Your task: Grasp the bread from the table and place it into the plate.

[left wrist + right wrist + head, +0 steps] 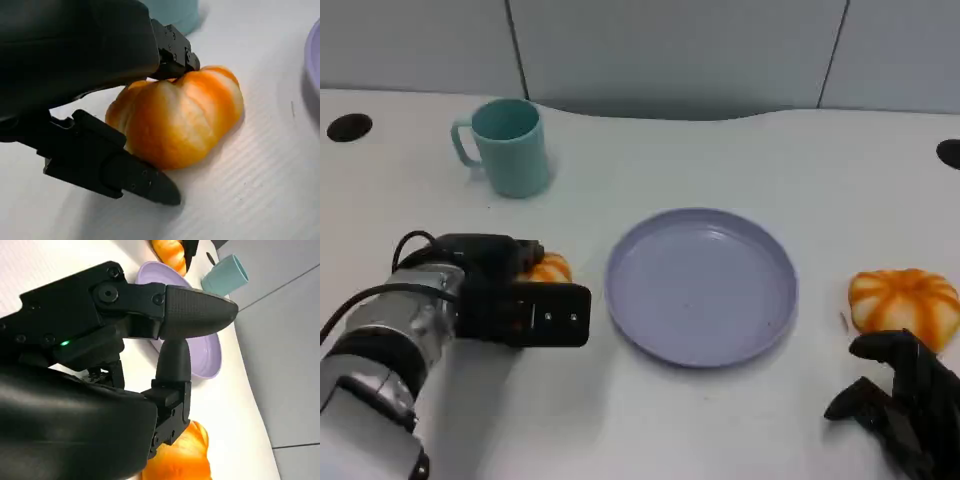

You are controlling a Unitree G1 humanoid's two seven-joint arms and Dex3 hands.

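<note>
An orange-and-white bread roll (180, 120) lies on the white table to the left of the lilac plate (700, 285). My left hand (525, 305) lies over it, so a small part of the roll (553, 268) peeks out. One finger (172, 50) presses its far side and another (125, 175) hugs its near side along the table. A second roll (905, 305) sits right of the plate. My right hand (900, 400) rests just in front of that roll, fingers apart and holding nothing.
A teal cup (510, 145) stands at the back left, behind my left hand. Dark round holes (348, 127) mark the table's far corners. The plate's rim (314, 55) lies a short way to the right of the gripped roll.
</note>
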